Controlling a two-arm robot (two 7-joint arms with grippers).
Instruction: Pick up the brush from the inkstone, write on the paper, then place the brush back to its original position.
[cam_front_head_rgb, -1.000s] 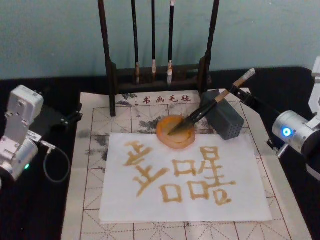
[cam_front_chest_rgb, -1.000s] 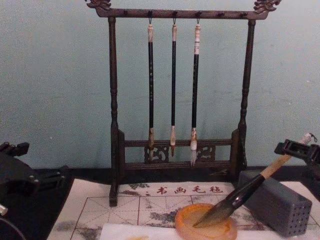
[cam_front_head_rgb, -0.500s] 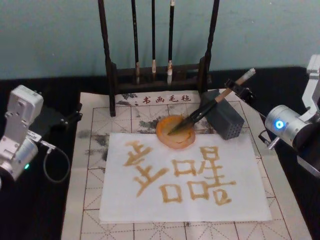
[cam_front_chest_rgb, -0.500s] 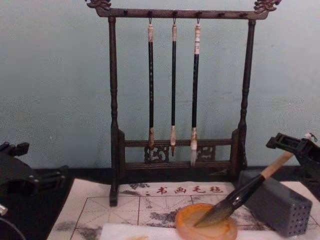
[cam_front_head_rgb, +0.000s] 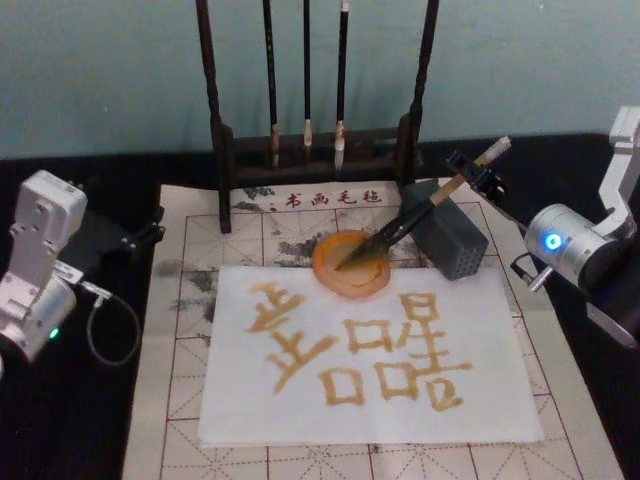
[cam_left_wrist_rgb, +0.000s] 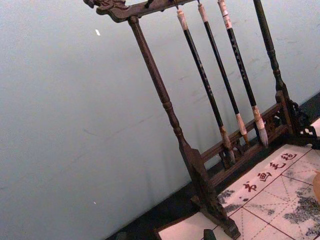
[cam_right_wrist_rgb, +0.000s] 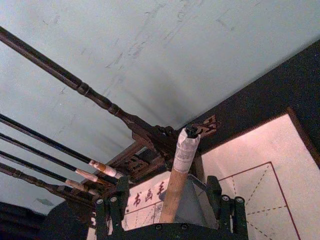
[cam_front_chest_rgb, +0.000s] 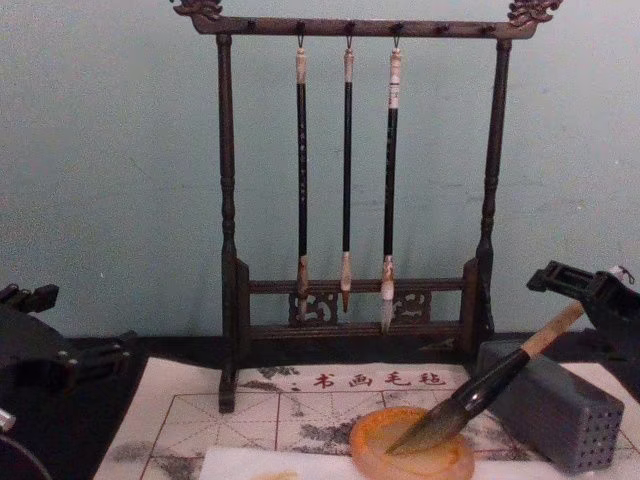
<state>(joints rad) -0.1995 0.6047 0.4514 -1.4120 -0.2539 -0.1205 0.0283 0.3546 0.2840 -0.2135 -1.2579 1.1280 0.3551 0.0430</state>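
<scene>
Mat (cam_front_head_rgb: 180, 400) — right hand (cam_front_head_rgb: 478, 178) open around brush (cam_front_head_rgb: 415, 215)

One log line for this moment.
right gripper: open, straddling brush top | brush: tip in inkstone, shaft on grey block | paper: characters written | left gripper: parked left

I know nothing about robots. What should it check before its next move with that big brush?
1. Right gripper open and straddling the upper shaft of the brush: ok.
2. Grip closed on the shaft: not ok, not yet.
3. Bristles resting in the inkstone: ok.
4. Shaft propped on the grey block: ok.
5. The paper lies flat: ok, though it already bears amber characters.
6. Left gripper off at the left side, away from the brush: ok.
</scene>
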